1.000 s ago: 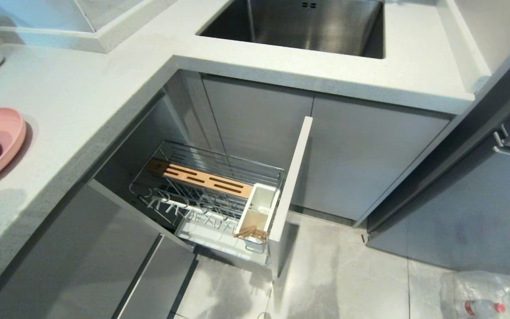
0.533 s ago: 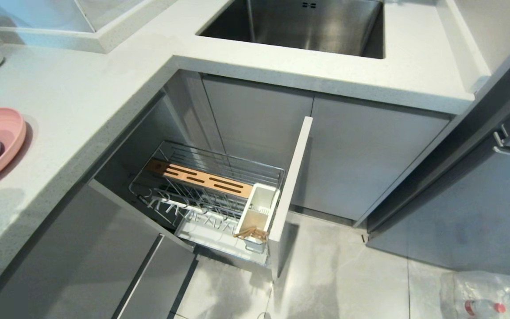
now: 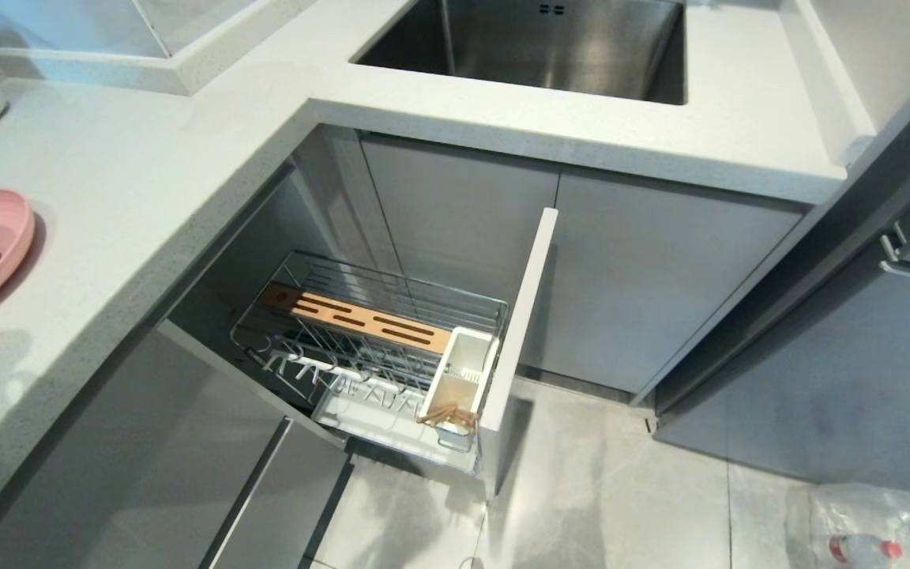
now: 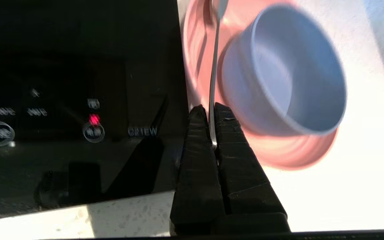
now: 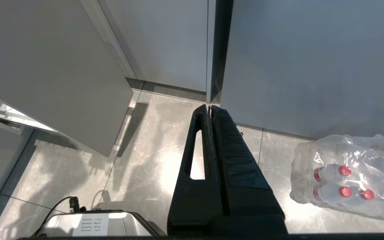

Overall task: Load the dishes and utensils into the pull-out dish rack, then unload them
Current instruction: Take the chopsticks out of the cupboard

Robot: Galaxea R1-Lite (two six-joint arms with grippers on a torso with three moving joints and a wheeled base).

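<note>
**Spoon gripped at its handle end, above the plate**

In the left wrist view, the left gripper is clenched on the tip of the spoon, whose bowl rests on the pink plate beside the blue bowl, at upper centre. The rack stands pulled out at centre of the head view, chopsticks already in its caddy. The right gripper hangs closed and empty over the floor. Risk: so narrow a pinch may let the spoon swivel or slip.
</note>
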